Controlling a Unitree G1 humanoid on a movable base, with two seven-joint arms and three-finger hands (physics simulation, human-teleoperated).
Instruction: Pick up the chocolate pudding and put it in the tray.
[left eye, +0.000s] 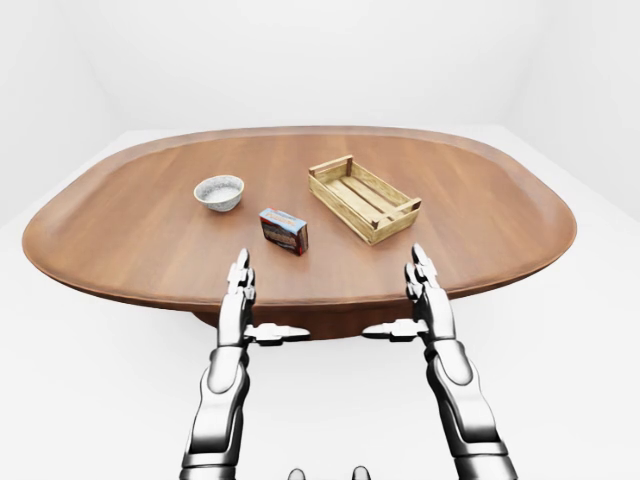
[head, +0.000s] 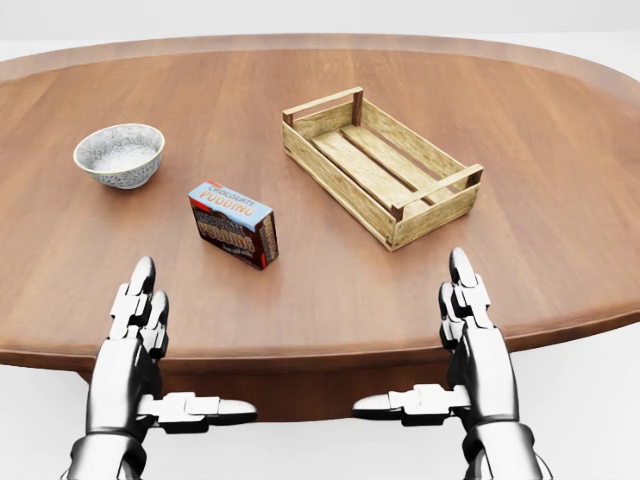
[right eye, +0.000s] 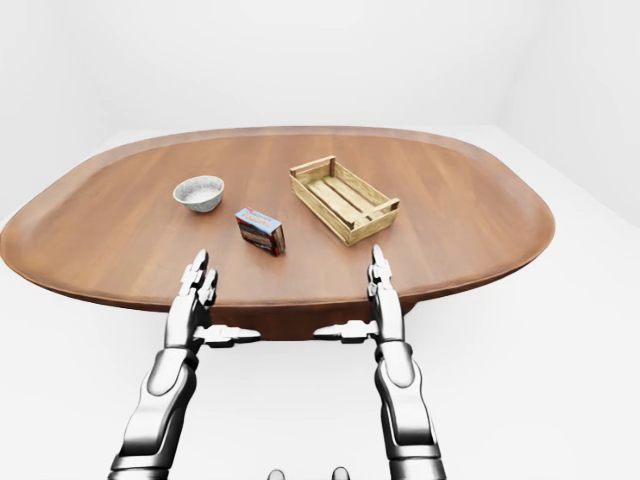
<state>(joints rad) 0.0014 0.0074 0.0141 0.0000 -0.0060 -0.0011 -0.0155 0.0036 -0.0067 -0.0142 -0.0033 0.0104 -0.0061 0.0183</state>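
Observation:
The chocolate pudding box (head: 234, 223), blue-topped with dark red sides, lies on the oval wooden table (head: 330, 300) left of centre in the head view. To its right stands the slatted wooden tray (head: 376, 163), with nothing in it. My left hand (head: 150, 345) hovers open over the table's near edge, below and left of the box. Level with it on the right, my right hand (head: 455, 340) is open too, below the tray. Both hands have fingers pointing up the view and thumbs turned inward. Neither touches anything.
A small white patterned bowl (head: 120, 154) sits on the table left of the pudding box. The table's near rim (left eye: 300, 300) runs just under my hands. White floor (left eye: 580, 350) and walls surround the table.

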